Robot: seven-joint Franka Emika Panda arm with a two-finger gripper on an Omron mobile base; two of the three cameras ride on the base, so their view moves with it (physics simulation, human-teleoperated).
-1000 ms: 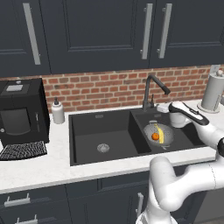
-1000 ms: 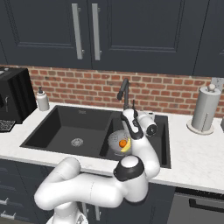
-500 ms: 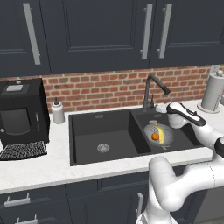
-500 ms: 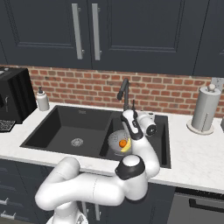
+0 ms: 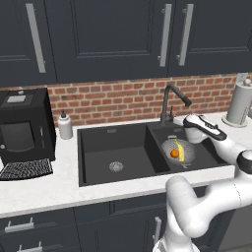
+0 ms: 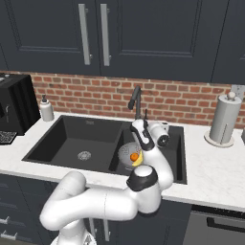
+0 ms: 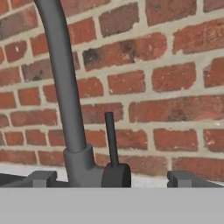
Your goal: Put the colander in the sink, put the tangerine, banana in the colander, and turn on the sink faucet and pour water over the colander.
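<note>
The silvery colander [image 5: 187,156] [image 6: 125,152] sits in the smaller right basin of the black sink [image 5: 108,152] [image 6: 67,143]. Inside it lie the tangerine [image 5: 174,153] [image 6: 134,156] and the yellow banana [image 5: 182,149] [image 6: 140,161]. Behind that basin rises the dark gooseneck sink faucet [image 5: 170,103] [image 6: 136,99] [image 7: 61,78], with its thin lever [image 7: 110,135] standing upright. No water shows at the spout. My gripper [image 5: 187,122] [image 6: 140,123] [image 7: 111,178] is open just in front of the faucet base. Its fingertips [image 7: 41,178] stand wide apart on either side of base and lever, touching nothing.
A white soap dispenser [image 5: 65,125] [image 6: 46,109] and a black coffee machine [image 5: 22,130] [image 6: 14,110] stand left of the sink. On the counter at the right is a paper towel roll [image 5: 239,103] [image 6: 223,119]. The brick wall [image 7: 166,78] is close behind the faucet.
My hand has edged a little closer to the faucet base over the right basin. Colander, tangerine and banana have not moved.
</note>
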